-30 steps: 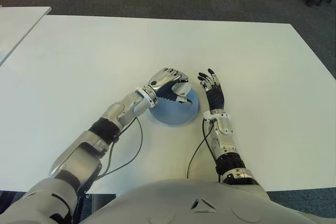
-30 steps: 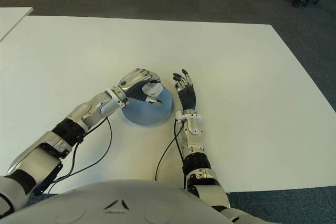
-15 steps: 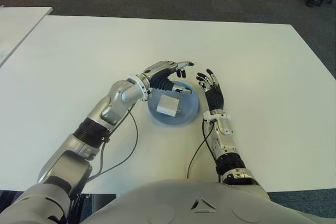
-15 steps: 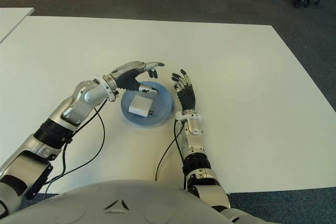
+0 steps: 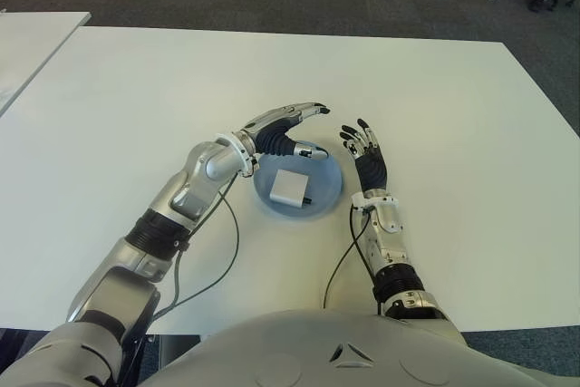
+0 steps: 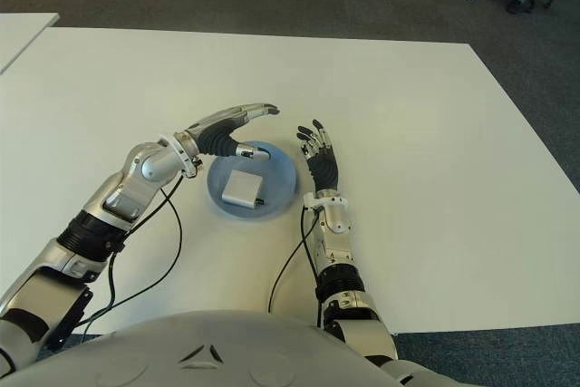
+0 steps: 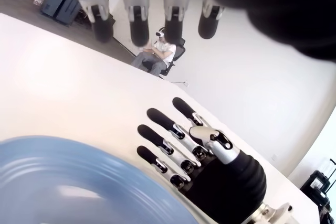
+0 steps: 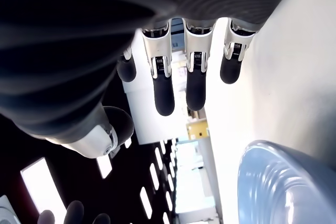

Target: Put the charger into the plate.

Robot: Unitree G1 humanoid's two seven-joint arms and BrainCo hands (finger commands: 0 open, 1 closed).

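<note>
A white square charger (image 5: 290,188) lies flat inside the round blue plate (image 5: 328,198) near the middle of the white table. My left hand (image 5: 290,130) hovers over the plate's far left rim, fingers stretched out and holding nothing. The plate's rim (image 7: 79,166) fills the near part of the left wrist view, with my right hand (image 7: 210,156) beyond it. Just right of the plate is my right hand (image 5: 366,157), fingers spread and empty; the plate's edge (image 8: 278,182) appears in the right wrist view.
The white table (image 5: 181,79) extends widely to the left, right and far side. A second white table corner (image 5: 27,33) sits at the far left. A seated person (image 7: 157,56) is far off beyond the table. Thin cables (image 5: 231,242) trail along both forearms.
My left hand opened and let go of the charger, which dropped into the plate and settled flat. The hand then lifted and moved slightly back. My right hand stayed still.
</note>
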